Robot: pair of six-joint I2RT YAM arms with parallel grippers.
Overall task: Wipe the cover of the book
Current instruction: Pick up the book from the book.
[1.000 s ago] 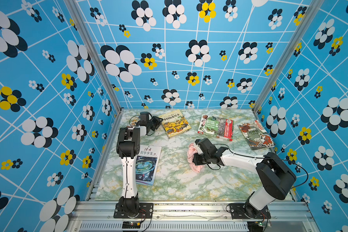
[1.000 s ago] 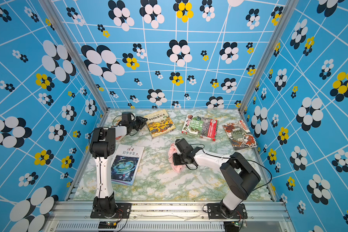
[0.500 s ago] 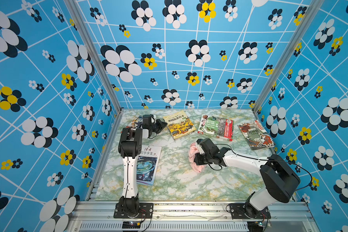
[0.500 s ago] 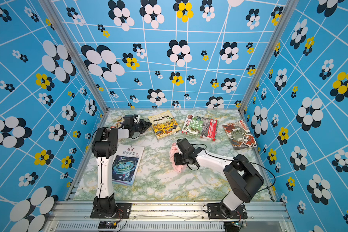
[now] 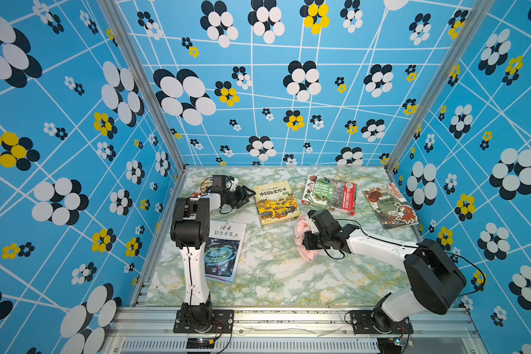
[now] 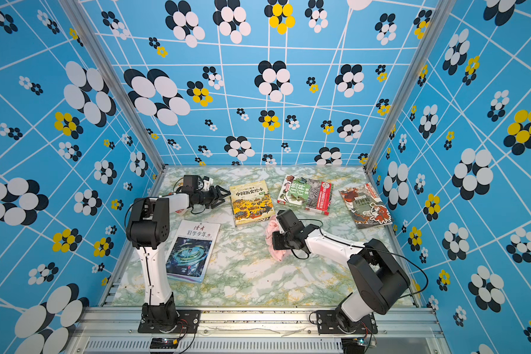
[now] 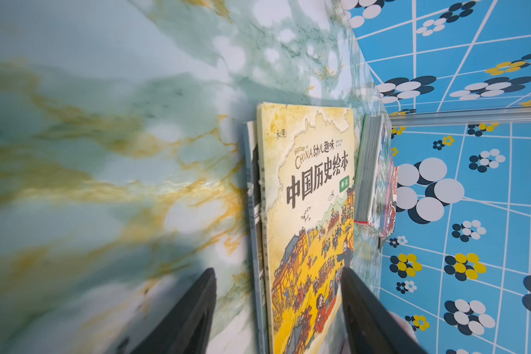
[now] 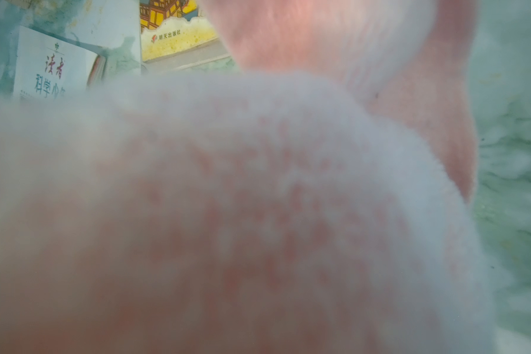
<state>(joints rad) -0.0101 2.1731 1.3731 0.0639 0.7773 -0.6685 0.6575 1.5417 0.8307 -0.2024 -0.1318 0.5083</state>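
**Mia:** Which book gets wiped?

**Ben:** I think it's the yellow book. In both top views it lies flat near twelve o'clock on the table.

**Mia:** Who has the rag?

**Ben:** The right gripper is squeezed tight on the pink cloth, right beside the book's five o'clock corner. The left gripper waits at the book's nine o'clock side. Its jaws are wide apart and hold nothing.

**Mia:** How do we wipe well?

**Ben:** Lift the cloth onto the cover, press softly, and rub across. The left one could pin an edge, because the shiny table looks slippery.

**Mia:** Is there room?

**Ben:** Not much. A blue book lies at seven o'clock, a green book at one and a red book at two. The flowery walls stand close.
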